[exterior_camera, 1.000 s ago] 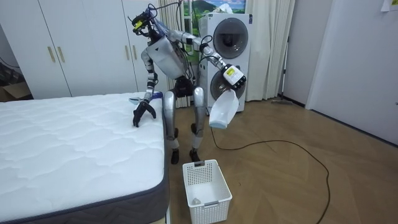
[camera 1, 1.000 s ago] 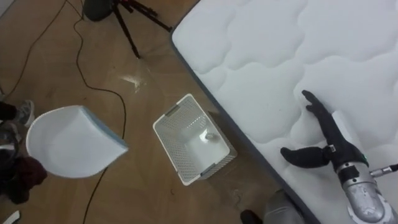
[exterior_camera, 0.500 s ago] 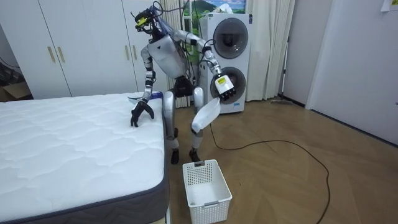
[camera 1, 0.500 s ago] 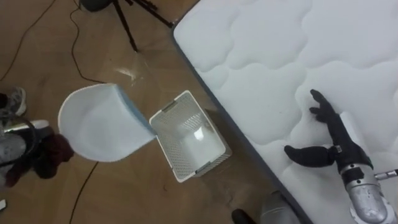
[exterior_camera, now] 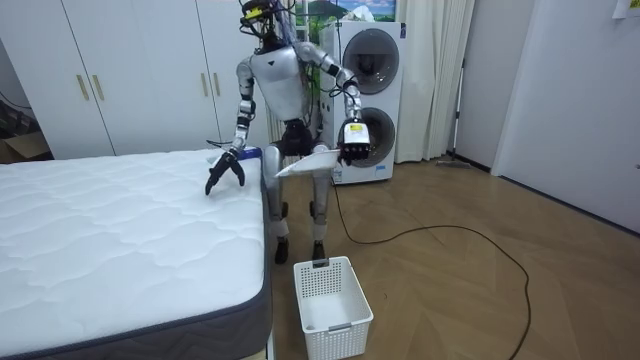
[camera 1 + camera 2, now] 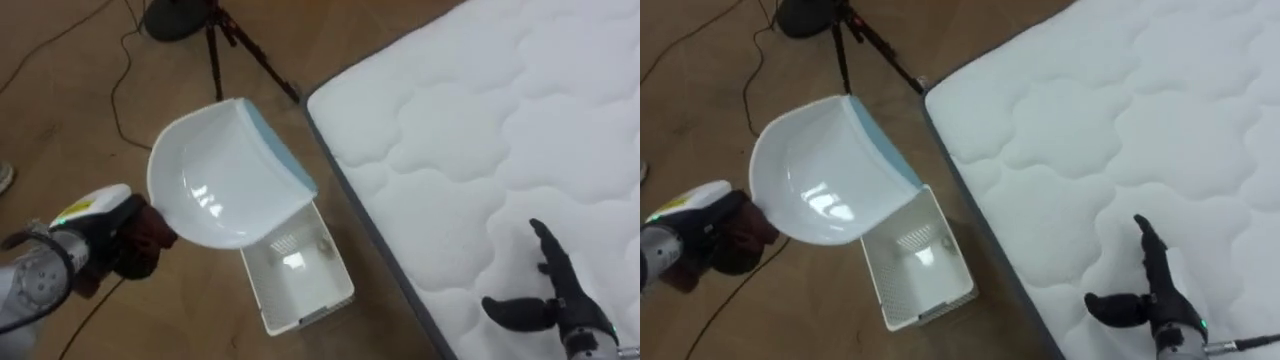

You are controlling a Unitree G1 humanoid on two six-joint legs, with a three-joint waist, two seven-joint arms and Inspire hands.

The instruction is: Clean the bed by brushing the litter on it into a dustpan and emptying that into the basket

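White bed (image 6: 480, 120) looks bare and clean. The left robot hand (image 6: 135, 240) grips the dustpan (image 6: 220, 175) over the basket (image 6: 308, 312). The right robot hand (image 6: 555, 295) lies spread on the bed. Nearly done, I think.

Dustpan (image 6: 225, 180) now level, over basket (image 6: 300, 290).

White quilted mattress (image 6: 480, 120), white blue-edged dustpan (image 6: 215, 185)

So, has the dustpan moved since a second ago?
Yes. In the room view the dustpan swung from hanging downward to level, toward the bed.
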